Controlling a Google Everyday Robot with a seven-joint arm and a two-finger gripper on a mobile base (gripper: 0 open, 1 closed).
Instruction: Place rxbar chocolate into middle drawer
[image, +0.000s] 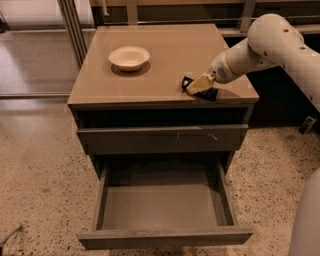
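Note:
The rxbar chocolate (208, 94) is a small flat black bar lying on the tan cabinet top (165, 55) near its front right edge. My gripper (198, 85) is down on the bar and covers its middle, so black shows on both sides of it. The white arm reaches in from the right. The middle drawer (165, 237) is pulled out low at the front, with a plain grey front and a bare grey interior. It lies below and slightly left of the gripper.
A round cream bowl (129, 57) stands on the cabinet top at the left. A shut grey drawer front with small pale scratch marks (162, 139) sits above the open drawer. Speckled floor surrounds the cabinet. Metal frame legs (72, 30) stand at the back left.

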